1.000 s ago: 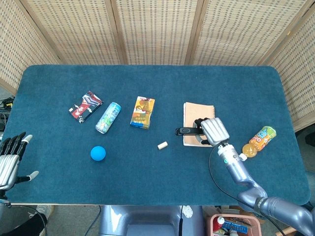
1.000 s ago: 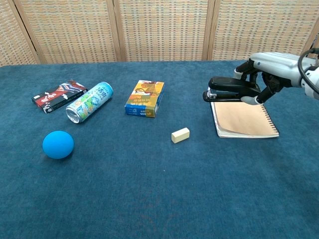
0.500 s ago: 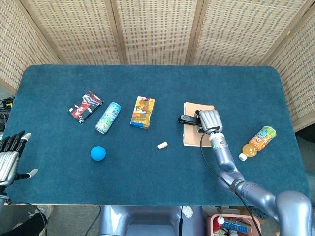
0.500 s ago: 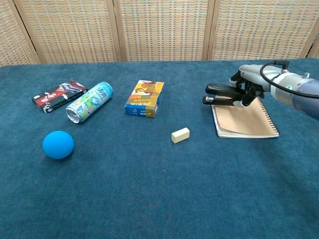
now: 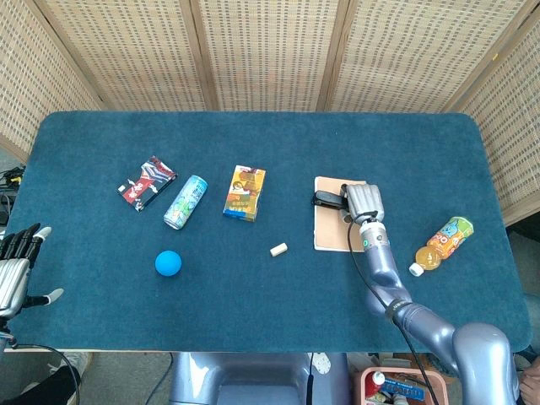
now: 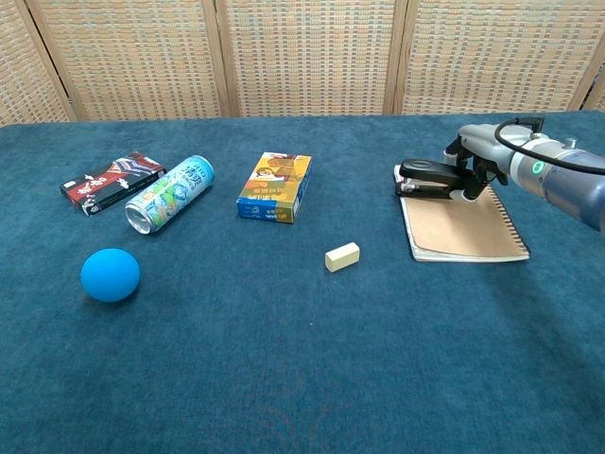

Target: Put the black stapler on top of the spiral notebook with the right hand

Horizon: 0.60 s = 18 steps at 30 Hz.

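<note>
The black stapler (image 6: 431, 179) (image 5: 326, 200) lies across the far left corner of the tan spiral notebook (image 6: 463, 227) (image 5: 333, 226), low on or just above its cover. My right hand (image 6: 477, 163) (image 5: 362, 202) grips the stapler's right end with its fingers curled around it. My left hand (image 5: 17, 268) hangs by the table's left front edge with fingers spread and nothing in it; only the head view shows it.
On the blue cloth lie a white eraser (image 6: 342, 256), a juice carton (image 6: 276, 187), a drink can (image 6: 170, 195), a dark snack packet (image 6: 111, 182) and a blue ball (image 6: 110, 274). An orange bottle (image 5: 444, 241) lies right of the notebook.
My right hand has carried the stapler away from the body and downward, from above the notebook's near left edge to its far left corner. The left hand has stayed put.
</note>
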{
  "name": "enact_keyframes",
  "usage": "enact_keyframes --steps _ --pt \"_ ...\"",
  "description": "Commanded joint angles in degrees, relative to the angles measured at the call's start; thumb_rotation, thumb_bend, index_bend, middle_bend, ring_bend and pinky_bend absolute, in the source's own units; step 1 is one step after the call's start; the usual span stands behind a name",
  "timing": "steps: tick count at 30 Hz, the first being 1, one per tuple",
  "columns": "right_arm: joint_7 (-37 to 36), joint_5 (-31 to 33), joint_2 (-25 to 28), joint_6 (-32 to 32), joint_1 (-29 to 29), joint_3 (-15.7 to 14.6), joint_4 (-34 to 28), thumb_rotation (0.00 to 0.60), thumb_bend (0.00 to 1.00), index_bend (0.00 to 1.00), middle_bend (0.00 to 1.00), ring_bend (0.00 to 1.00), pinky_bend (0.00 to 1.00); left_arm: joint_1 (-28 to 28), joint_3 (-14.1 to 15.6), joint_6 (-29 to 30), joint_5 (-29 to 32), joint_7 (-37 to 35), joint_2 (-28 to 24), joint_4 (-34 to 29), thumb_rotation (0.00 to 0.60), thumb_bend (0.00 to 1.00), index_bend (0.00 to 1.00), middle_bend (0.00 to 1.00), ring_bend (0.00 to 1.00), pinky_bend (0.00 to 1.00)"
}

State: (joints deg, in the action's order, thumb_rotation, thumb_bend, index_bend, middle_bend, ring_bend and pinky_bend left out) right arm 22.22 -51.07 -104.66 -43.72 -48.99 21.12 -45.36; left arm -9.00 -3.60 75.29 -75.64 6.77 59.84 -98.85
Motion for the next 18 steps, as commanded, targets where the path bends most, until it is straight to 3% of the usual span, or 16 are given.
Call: enact_keyframes --steps 1,8,10,12,14,18 --pt "-0.81 -0.22 0.35 0.25 0.17 -0.09 0.44 0.6 0.47 0.58 0.61 0.49 0.7 -0.02 0.04 0.03 -0.07 0.1 0.04 -0.01 0.6 0.03 0.0 0.0 0.0 0.0" --pt "-2.61 -1.44 0.82 0.64 1.11 -1.31 1.12 0.6 0.45 0.55 0.59 0.49 0.69 -0.06 0.3 0.11 -0.38 0.5 0.17 -0.26 0.6 0.03 0.0 0.0 0.0 0.0" --pt "-3.14 -1.95 1.0 0.86 1.37 -1.76 0.76 0.6 0.29 0.37 0.43 0.37 0.57 -0.03 0.35 0.22 -0.47 0.58 0.2 -0.35 0.6 0.03 0.0 0.0 0.0 0.0" --pt "-3.97 -2.08 1.61 2.16 1.69 -2.16 -0.19 0.6 0.04 0.09 0.12 0.1 0.32 -0.03 0.43 0.27 -0.59 0.69 0.22 -0.43 0.6 0.03 0.0 0.0 0.0 0.0" --pt "-4.76 -1.95 2.63 3.57 1.9 -2.3 -1.62 0.6 0.0 0.0 0.01 0.0 0.18 -0.03 0.49 0.3 -0.66 0.76 0.23 -0.45 0.6 0.03 0.0 0.0 0.0 0.0" --pt "-5.94 -2.75 3.99 2.54 2.38 -2.23 -4.1 0.6 0.0 0.0 0.0 0.0 0.07 -0.04 0.45 0.38 -0.63 0.6 0.16 -0.49 0.6 0.03 0.0 0.0 0.0 0.0"
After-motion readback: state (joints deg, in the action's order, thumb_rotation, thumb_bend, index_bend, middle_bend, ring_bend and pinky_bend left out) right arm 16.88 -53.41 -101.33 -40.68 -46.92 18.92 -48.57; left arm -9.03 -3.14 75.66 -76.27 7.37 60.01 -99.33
